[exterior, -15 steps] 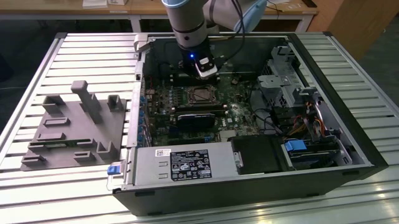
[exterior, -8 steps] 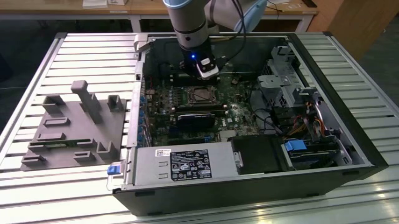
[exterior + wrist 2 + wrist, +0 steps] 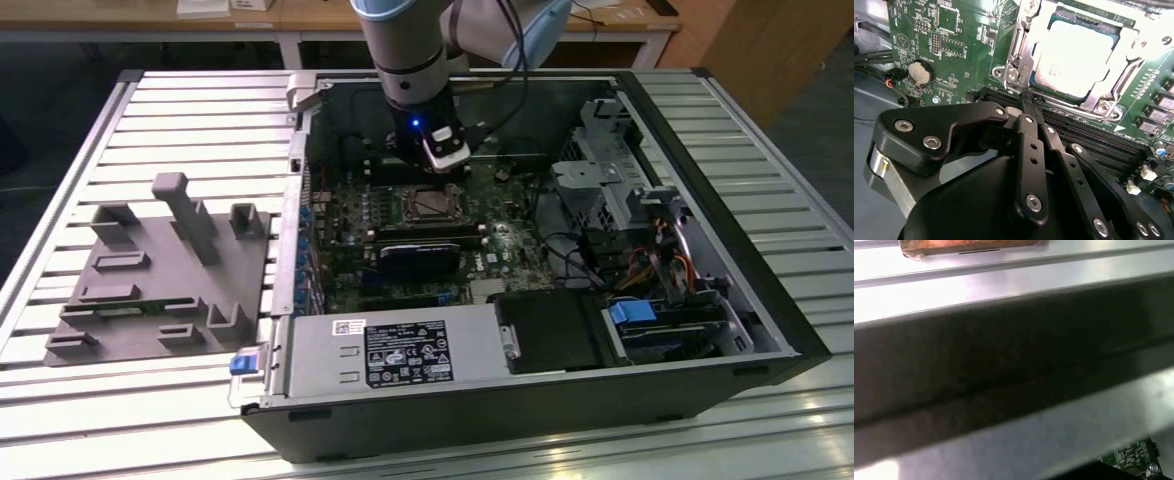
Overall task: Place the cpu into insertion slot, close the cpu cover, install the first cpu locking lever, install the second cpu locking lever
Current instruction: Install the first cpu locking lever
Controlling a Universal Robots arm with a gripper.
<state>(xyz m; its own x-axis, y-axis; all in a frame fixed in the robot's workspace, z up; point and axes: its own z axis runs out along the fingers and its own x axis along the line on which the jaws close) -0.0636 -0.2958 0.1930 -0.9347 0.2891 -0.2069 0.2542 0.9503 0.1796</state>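
The cpu (image 3: pixel 1074 60), a flat silvery square chip, lies in the insertion slot (image 3: pixel 429 205) on the green board. The cpu cover (image 3: pixel 1126 62), a thin silvery frame, lies flat around the chip, whose top shows through its window. My gripper (image 3: pixel 1030 102) hangs just outside the socket's edge, near a corner screw (image 3: pixel 1012 75). Its black fingers (image 3: pixel 1026 145) are pressed together, with nothing visible between them. In the exterior view the gripper (image 3: pixel 442 166) hovers above the far side of the socket inside the open computer case.
Long black memory slots (image 3: pixel 1089 135) run right beside the fingertips. A coin battery (image 3: pixel 920 72) sits on the board. The power supply (image 3: pixel 387 350), the drive cage (image 3: pixel 627 190) and cables crowd the case. A grey fixture (image 3: pixel 160 270) lies on the slatted table at the exterior view's left.
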